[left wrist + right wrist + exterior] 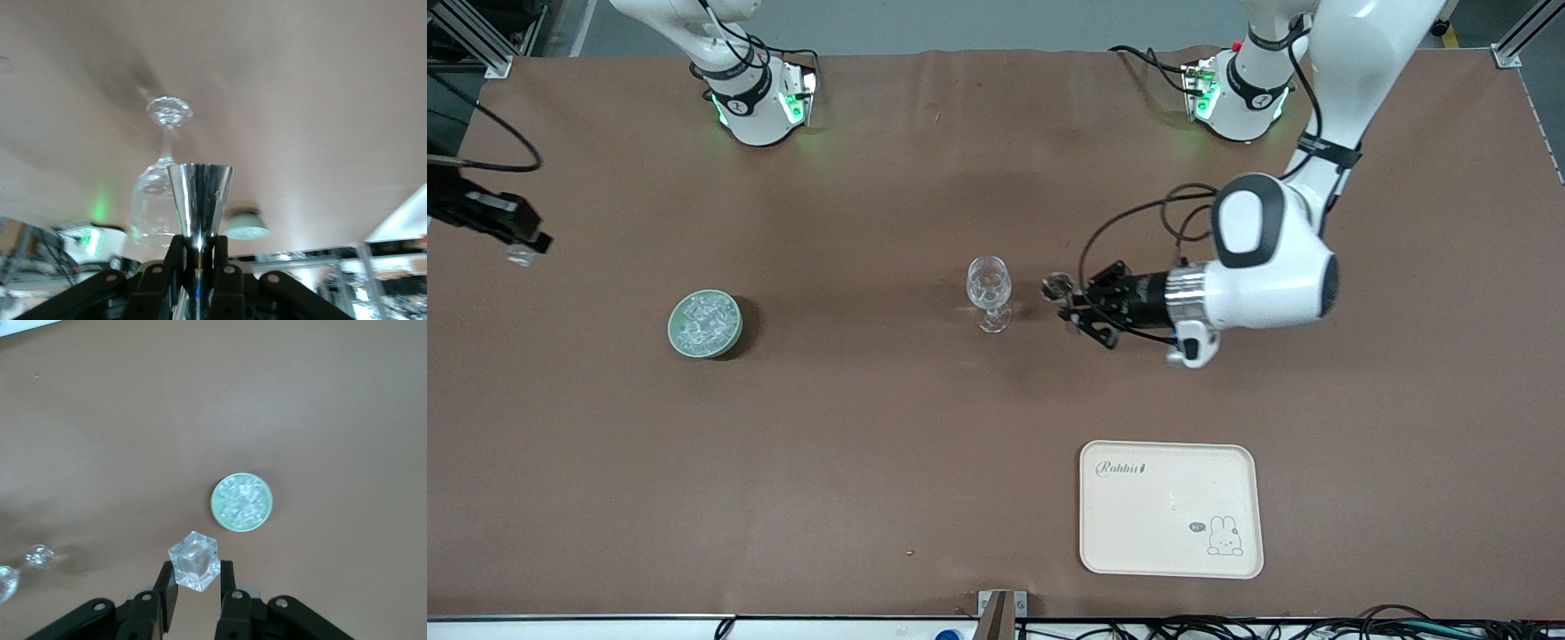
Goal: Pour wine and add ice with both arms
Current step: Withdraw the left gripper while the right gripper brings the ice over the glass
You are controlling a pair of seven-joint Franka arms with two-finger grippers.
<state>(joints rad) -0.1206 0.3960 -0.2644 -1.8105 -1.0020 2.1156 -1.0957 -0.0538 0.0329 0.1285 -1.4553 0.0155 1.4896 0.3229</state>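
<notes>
Brown table (871, 444), tray (1172, 508) near edge

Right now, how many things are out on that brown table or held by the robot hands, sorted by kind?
Stemmed glass: 1
Green bowl heaped with ice, too many cubes to count: 1
Cream tray: 1
Metal cone-shaped cup, held by the left gripper: 1
Single ice cube, held by the right gripper: 1
Total: 5

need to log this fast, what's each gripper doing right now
left gripper: shut on the metal jigger, beside the wine glass.
right gripper: shut on an ice cube, up over the table.
</notes>
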